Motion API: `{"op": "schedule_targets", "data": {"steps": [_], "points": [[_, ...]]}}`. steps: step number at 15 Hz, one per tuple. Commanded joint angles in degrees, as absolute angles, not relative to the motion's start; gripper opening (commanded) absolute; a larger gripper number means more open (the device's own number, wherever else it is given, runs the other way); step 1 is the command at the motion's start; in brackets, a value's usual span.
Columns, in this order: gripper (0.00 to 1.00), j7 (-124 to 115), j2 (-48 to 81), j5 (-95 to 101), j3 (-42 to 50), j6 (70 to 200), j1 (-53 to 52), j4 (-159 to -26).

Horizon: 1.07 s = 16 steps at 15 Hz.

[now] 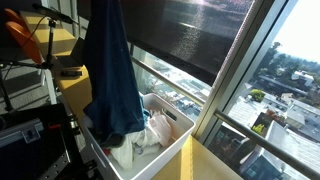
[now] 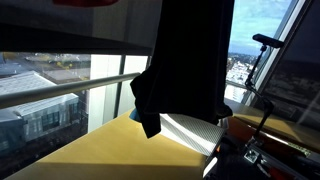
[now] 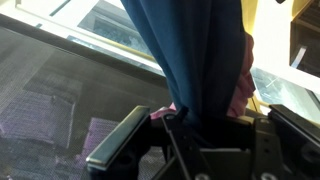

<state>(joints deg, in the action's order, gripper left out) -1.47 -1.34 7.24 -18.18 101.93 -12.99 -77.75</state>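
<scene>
A dark blue garment (image 1: 112, 75) hangs long and straight above a white laundry basket (image 1: 172, 150). Its top end runs out of the frame in both exterior views, so the gripper is not visible there. In the wrist view the blue cloth (image 3: 195, 55) hangs from between the gripper fingers (image 3: 190, 118), which are shut on it. A pink cloth (image 3: 243, 88) shows behind the blue one. The garment appears as a dark silhouette in an exterior view (image 2: 185, 70). Its lower end hangs just over the clothes (image 1: 140, 140) in the basket.
The basket stands on a yellow surface (image 2: 110, 150) beside a large window with a metal rail (image 2: 60, 92). A dark roller blind (image 1: 195, 35) covers the upper window. Equipment and cables (image 1: 35, 60) stand behind the basket, and a dark frame (image 2: 265, 70) stands at the side.
</scene>
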Motion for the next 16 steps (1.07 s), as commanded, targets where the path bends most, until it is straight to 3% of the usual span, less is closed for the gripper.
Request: {"op": "schedule_targets", "data": {"steps": [1,11,16], "points": [[0.0,-2.0,6.6,10.7,-18.4,97.0,-15.5,-66.2],[0.0,-1.7,16.2,22.7,-19.1,84.0,-24.0,-39.4],[0.0,-1.4,19.5,28.3,-18.4,81.5,-30.2,-32.5]]}}
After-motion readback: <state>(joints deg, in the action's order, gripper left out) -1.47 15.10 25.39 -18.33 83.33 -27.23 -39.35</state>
